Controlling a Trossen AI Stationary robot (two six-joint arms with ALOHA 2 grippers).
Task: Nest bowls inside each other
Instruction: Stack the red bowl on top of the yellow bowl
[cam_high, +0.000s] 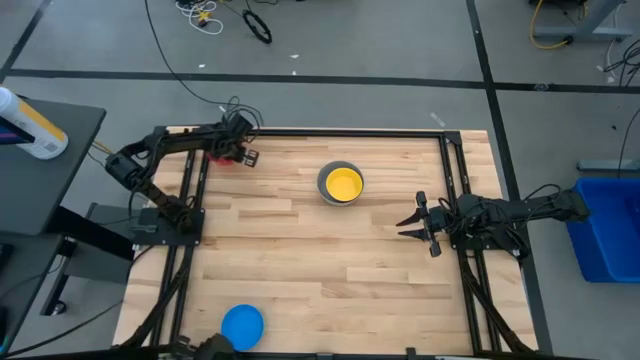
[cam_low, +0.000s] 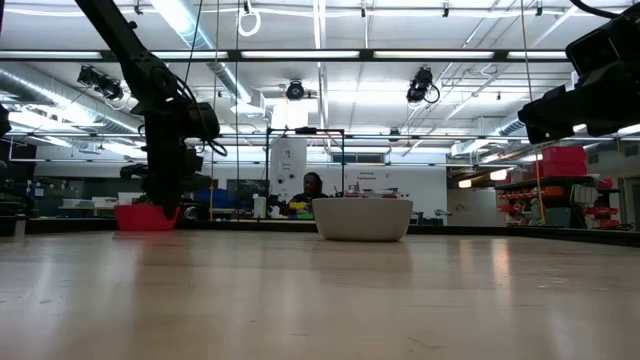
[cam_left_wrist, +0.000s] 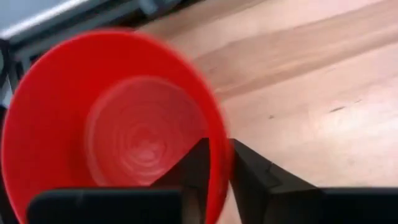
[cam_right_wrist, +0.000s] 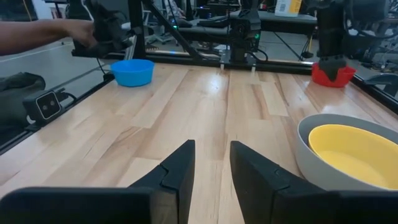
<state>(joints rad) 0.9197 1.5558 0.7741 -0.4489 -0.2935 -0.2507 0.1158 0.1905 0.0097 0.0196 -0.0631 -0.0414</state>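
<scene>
You're pinching the red bowl (cam_left_wrist: 112, 124)
Left gripper (cam_left_wrist: 214, 171) is squeezing its rim at the table's far-left corner; right gripper (cam_right_wrist: 210, 163) is hovering, fingers slightly apart.

A robotics lab or industrial workshop is shown. A butcher-block desk (cam_high: 330, 250) framed in black metal rails (cam_high: 350, 131) is set on a grey concrete floor (cam_high: 400, 40) marked with dark tape lines, where loose cables (cam_high: 200, 15) are strewn. Beyond the desk, exposed ceiling trusses with strip lights (cam_low: 300, 55), hanging cameras (cam_low: 420, 85) and equipment racks (cam_low: 560, 190) are seen.
</scene>
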